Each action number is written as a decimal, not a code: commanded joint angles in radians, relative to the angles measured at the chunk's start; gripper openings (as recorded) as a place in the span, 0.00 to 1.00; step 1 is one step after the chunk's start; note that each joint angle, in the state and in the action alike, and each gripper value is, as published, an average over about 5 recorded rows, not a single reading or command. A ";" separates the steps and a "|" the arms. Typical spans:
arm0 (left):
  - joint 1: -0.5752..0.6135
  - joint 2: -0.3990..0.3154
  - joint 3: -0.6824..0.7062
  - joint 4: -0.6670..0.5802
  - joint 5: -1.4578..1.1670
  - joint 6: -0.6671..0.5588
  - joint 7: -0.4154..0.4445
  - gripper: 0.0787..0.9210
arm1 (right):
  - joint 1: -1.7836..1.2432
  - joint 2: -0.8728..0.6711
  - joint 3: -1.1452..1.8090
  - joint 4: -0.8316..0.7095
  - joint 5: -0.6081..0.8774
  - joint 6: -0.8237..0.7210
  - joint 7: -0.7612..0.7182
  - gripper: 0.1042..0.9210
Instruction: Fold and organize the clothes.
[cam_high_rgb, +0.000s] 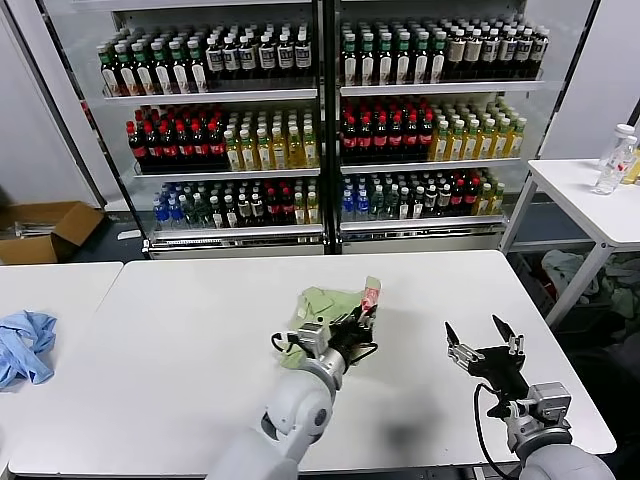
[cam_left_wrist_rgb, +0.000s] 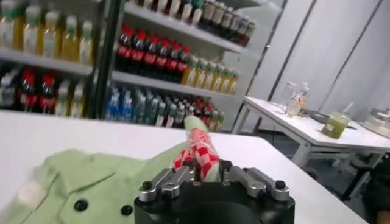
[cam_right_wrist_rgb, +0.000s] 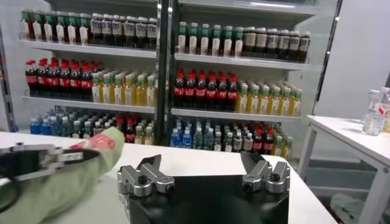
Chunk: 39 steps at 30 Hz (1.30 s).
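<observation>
Left gripper (cam_high_rgb: 362, 318) clamped on a raised fold of the light green polo shirt (cam_high_rgb: 325, 305), lifting the red-and-white chest print (cam_high_rgb: 369, 296) up off the table; seen from the left wrist, same print (cam_left_wrist_rgb: 200, 157) pinched between the closed fingers (cam_left_wrist_rgb: 173, 181), collar and dark buttons (cam_left_wrist_rgb: 80, 205) lying just beside on the flat part of the shirt (cam_left_wrist_rgb: 91, 182); rest of the shirt bunched in a heap on the white table (cam_high_rgb: 200, 330), roughly at its middle and slightly toward the far edge. Right gripper (cam_high_rgb: 484, 338) hovering above the table's right portion, well apart from the shirt, fingers (cam_right_wrist_rgb: 146, 173) spread wide and holding nothing; bare tabletop between the two grippers and out to the right edge; broad bare surface also to the left of the shirt and along the near edge. Beyond the far edge, glass-fronted coolers (cam_high_rgb: 320, 120) packed with bottles; a smaller light blue garment (cam_high_rgb: 25, 345) crumpled on a separate table at far left; another white table (cam_high_rgb: 590, 205) at right carrying a clear bottle (cam_high_rgb: 612, 162).
</observation>
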 joint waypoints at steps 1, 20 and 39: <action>0.043 0.042 0.053 -0.179 0.082 -0.078 -0.003 0.34 | 0.097 0.010 -0.082 -0.070 0.006 -0.013 0.008 0.88; 0.386 0.245 -0.407 -0.332 0.071 -0.250 0.020 0.88 | 0.395 0.180 -0.346 -0.510 0.310 -0.138 0.250 0.88; 0.414 0.245 -0.392 -0.336 0.108 -0.273 0.040 0.88 | 0.756 0.122 -0.427 -0.825 0.155 -0.056 0.102 0.30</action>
